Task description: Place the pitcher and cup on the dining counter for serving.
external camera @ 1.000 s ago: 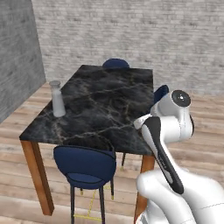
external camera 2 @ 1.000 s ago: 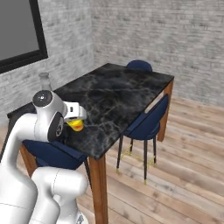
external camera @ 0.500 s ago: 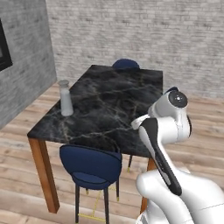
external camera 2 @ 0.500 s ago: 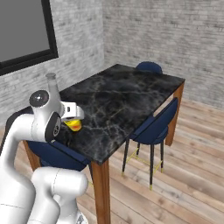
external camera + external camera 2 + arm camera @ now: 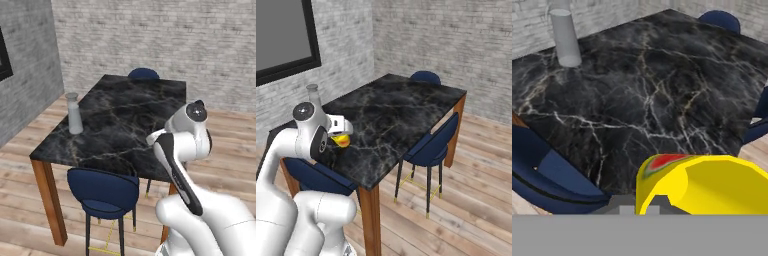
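While the pitcher (image 5: 74, 113) stands upright near the left edge of the black marble worktop (image 5: 125, 120), a navy chair (image 5: 103, 190) sits tucked at the near side. Further right, the jaws are closed on the yellow cup (image 5: 342, 140), held above the worktop's near edge. In the hand view, the cup (image 5: 704, 184) looms close, red mark on its rim.

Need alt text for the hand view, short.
A yellow cup with a red mark sits close at the bottom, held over a black marble dining counter. A grey pitcher stands at the far left corner; navy chairs flank the counter.
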Controlling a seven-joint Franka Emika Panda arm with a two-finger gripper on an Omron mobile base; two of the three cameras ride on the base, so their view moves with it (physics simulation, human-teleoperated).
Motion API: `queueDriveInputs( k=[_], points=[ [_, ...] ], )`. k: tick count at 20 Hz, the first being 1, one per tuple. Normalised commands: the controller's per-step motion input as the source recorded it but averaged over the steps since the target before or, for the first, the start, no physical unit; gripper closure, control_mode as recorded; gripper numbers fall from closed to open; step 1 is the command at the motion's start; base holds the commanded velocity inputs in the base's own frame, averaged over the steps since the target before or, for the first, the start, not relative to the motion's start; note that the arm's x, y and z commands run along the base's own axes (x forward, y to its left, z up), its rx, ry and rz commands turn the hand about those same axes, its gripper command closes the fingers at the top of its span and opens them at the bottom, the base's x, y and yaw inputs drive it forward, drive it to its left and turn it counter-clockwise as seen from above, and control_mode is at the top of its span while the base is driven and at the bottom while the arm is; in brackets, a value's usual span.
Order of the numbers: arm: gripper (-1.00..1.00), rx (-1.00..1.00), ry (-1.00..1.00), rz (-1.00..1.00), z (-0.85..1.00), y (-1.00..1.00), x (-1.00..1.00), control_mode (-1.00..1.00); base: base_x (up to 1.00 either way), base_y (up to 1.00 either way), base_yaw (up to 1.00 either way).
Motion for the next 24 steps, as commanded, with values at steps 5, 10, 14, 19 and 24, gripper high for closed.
queueDriveInputs(
  k=[5,10,14,19,24],
  points=[
    [1.0,-0.01,0.21,-0.01,0.0,0.1,0.85,-1.0,0.0,0.0,0.0],
    [1.0,0.0,0.24,0.0,0.0,0.0,0.69,-1.0,0.0,0.0,0.0],
    [1.0,0.0,0.16,0.0,0.0,-0.04,0.51,-1.0,0.0,0.0,0.0],
    [1.0,0.0,0.0,0.0,-0.01,-0.01,0.0,-1.0,0.0,0.0,0.0],
    [1.0,-0.03,-0.02,0.0,-0.28,0.03,0.42,-1.0,0.0,0.0,0.0]
  ],
)
